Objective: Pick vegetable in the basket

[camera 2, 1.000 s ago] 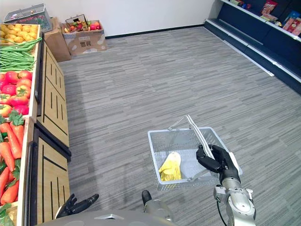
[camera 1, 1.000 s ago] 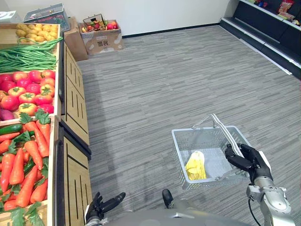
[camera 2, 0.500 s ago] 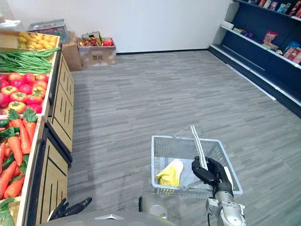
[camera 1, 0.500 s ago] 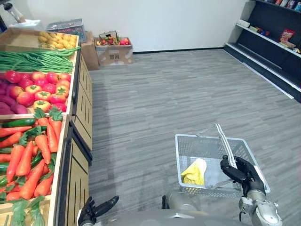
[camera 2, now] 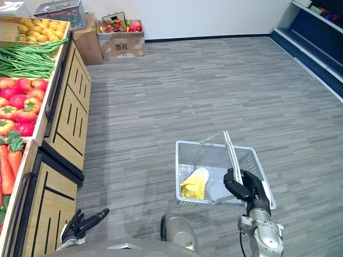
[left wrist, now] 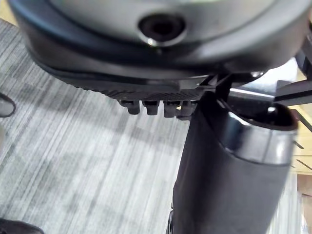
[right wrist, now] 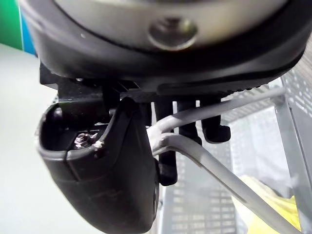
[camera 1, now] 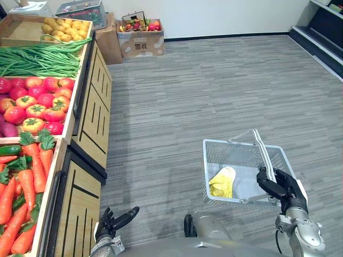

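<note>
Below, on the robot's right side, a wire basket [camera 1: 230, 155] hangs from the right robot hand [camera 1: 278, 186], whose dark fingers are clenched around the basket's thin metal handle [camera 1: 263, 152]. The right wrist view confirms this, showing the fingers [right wrist: 214, 127] hooked over the wire. Carrying it by the handle likely lets the basket swing level, so that what is inside does not spill. A yellow vegetable [camera 1: 222, 182] already lies on the basket's bottom, near the wall closest to the robot's middle, so at least one pick appears to be done. The left robot hand [camera 1: 115, 222] is low at the robot's left, fingers straight and relaxed, holding nothing. It is probably kept free because the produce is on that side. A wooden stand [camera 1: 88, 144] runs along the left, well apart from the basket. Its bins hold carrots [camera 1: 32, 176] nearest the robot, then tomatoes [camera 1: 37, 101], green beans [camera 1: 37, 59] and potatoes [camera 1: 59, 29] farther away. Grey floor [camera 1: 203, 91] stretches between stand and basket. A cardboard box [camera 1: 142, 40] of mixed produce sits by the far wall. Reaching the carrots would seem to call for turning towards the stand first.
</note>
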Controlling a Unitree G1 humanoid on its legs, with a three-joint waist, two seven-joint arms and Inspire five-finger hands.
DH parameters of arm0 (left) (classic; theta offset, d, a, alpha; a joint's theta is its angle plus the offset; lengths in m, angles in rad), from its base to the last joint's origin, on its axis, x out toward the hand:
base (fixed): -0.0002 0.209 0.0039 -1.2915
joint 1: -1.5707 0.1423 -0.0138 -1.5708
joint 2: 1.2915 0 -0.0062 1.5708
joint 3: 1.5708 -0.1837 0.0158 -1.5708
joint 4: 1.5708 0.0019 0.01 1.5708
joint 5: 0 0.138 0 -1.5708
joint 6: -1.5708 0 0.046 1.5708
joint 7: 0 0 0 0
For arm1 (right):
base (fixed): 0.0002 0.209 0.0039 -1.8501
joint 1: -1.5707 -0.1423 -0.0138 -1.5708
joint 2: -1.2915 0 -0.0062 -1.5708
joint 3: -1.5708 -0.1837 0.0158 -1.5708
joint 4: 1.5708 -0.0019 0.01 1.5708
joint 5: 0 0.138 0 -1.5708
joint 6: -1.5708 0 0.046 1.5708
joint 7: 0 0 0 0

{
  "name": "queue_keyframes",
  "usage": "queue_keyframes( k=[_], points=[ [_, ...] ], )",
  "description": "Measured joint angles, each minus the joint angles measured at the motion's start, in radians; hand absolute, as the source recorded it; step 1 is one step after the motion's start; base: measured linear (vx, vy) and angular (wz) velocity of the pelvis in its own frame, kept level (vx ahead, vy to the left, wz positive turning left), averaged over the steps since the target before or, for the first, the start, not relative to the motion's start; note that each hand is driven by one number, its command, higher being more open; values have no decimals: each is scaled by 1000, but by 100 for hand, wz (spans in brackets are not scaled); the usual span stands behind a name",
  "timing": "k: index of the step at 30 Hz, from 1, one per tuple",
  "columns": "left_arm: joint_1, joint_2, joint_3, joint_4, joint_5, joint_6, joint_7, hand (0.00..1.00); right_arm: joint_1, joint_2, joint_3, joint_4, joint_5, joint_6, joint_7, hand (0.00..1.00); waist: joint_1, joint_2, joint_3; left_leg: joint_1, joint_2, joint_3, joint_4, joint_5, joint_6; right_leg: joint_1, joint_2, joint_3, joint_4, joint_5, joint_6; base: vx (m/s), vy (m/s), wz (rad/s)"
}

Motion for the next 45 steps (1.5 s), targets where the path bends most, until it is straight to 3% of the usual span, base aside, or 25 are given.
queue_keyframes(
  k=[2,5,7,8,10,11,13,14,15,17,21,27,39,45],
  points=[
    [0,0,-5,0,0,0,-1,100,0,0,1,0,3,0,2,0,1,-2,-1,-33,14,-3,98,27,-6,37,10,-18,-20,-8,-13,190,-151,26],
    [6,-2,-13,0,0,1,-2,100,0,-7,1,0,11,0,4,0,24,-13,3,-103,32,6,346,181,-3,166,34,-22,-101,-8,-22,198,-168,5],
    [26,-5,-24,0,0,1,-4,100,-1,-31,4,0,18,0,1,0,39,-21,7,-173,75,92,539,142,11,251,36,-8,-161,-3,-37,206,-89,-9],
    [29,-6,-24,-1,0,1,-6,100,-1,-33,4,0,25,0,0,0,41,-25,8,-188,87,125,555,128,26,272,33,-6,-173,-3,-37,228,-31,-5],
    [32,1,-20,-10,-3,1,-13,100,0,-34,3,0,30,0,-6,0,45,-38,14,-218,117,233,501,53,62,348,9,-1,-218,0,-33,175,35,3],
    [32,3,-20,-12,-3,-1,-14,100,0,-34,3,0,30,0,-7,0,47,-41,16,-226,111,249,461,37,57,364,0,-1,-232,-1,-31,114,109,8],
    [32,5,-21,-18,-1,-6,-16,100,-3,-34,2,0,31,-1,-15,0,52,-44,16,-272,43,242,242,18,39,385,-34,0,-273,-1,-6,57,174,6],
    [33,5,-21,-19,-1,-6,-15,100,-4,-35,2,0,31,-1,-18,0,53,-42,17,-287,17,234,136,36,22,383,-44,1,-274,-7,6,62,231,-8],
    [37,2,-20,-18,0,-5,-14,100,-4,-37,2,3,30,-1,-20,0,60,-31,18,-288,-13,212,21,163,-3,379,-49,16,-262,-11,44,92,220,-20],
    [53,13,-15,-2,1,-4,-11,100,2,-28,12,14,28,0,-18,0,67,-55,5,-261,-59,237,-26,168,4,382,-87,44,-279,-6,69,157,235,-14],
    [57,24,-2,23,13,2,-10,100,-23,-41,6,29,22,-1,-16,0,66,-62,24,-251,-95,269,-7,147,47,407,-121,92,-327,28,114,169,213,-7],
    [51,23,-5,20,41,12,-15,100,-46,-43,13,38,19,-1,2,0,75,-51,18,-191,-97,328,-75,148,53,410,-123,190,-366,76,136,37,92,-34],
    [45,27,-35,20,43,12,-15,100,-31,-63,74,49,-20,-1,15,0,76,-54,14,-188,-136,360,-156,207,64,377,-154,220,-421,106,153,-78,34,-11],
    [70,37,-34,20,42,12,-16,100,-22,-63,74,48,-20,-1,15,0,78,-73,8,-221,-126,360,-114,187,60,362,-151,220,-419,102,147,-50,19,-1]
  ],
)
